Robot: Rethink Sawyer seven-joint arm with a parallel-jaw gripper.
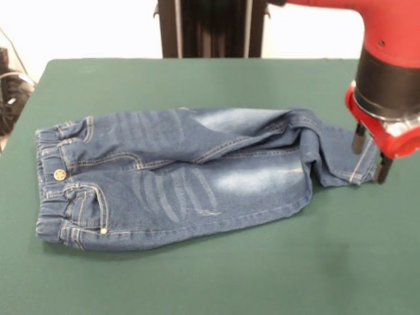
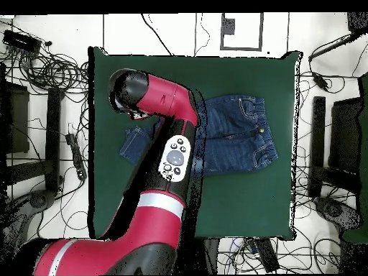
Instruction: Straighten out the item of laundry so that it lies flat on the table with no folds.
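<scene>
The small blue denim jeans point(image 1: 177, 177) lie on the dark green table point(image 1: 262, 275), waistband and brass button at the left. One leg lies across the other, and its end is folded back at the right. My gripper point(image 1: 371, 154) is low at that folded leg end, open, with one finger point(image 1: 359, 138) behind the cuff and the other in front of it. In the overhead view the jeans point(image 2: 237, 136) lie right of centre, the leg end point(image 2: 133, 144) shows left of my arm, and the arm partly hides the gripper.
The robot's black pedestal point(image 1: 210, 26) stands at the table's far edge. My red arm point(image 2: 169, 115) crosses over the jeans' legs in the overhead view. Cables and equipment point(image 2: 43, 65) lie on the floor around the table.
</scene>
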